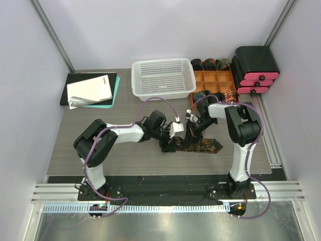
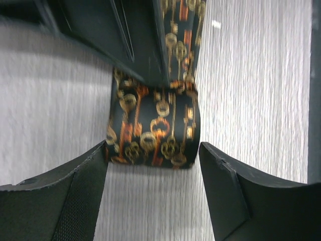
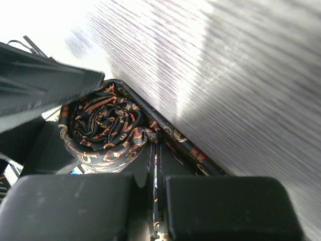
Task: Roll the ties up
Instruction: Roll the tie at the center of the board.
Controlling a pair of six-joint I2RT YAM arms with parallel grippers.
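Right wrist alone shows tie (image 3: pixel 108 130) spiral coil; top view, flat tail. Dark, gold-orange key print. Left gripper (image 2: pixel 153 150) spread astride roll; right gripper (image 3: pixel 156 201) pinching tie.

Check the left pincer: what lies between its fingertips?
The rolled end of the tie sits between the left pincer's open fingertips; nearer the wrist, only bare table. The left wrist view shows it.

Woven cloth tie (image 2: pixel 153 130), smooth with a faint sheen, desk (image 2: pixel 261 100) matt grey with fine wood grain, basket (image 1: pixel 161 75) of white perforated plastic, rails (image 1: pixel 55 192) of brushed metal, black box (image 1: pixel 253 60) of glossy plastic
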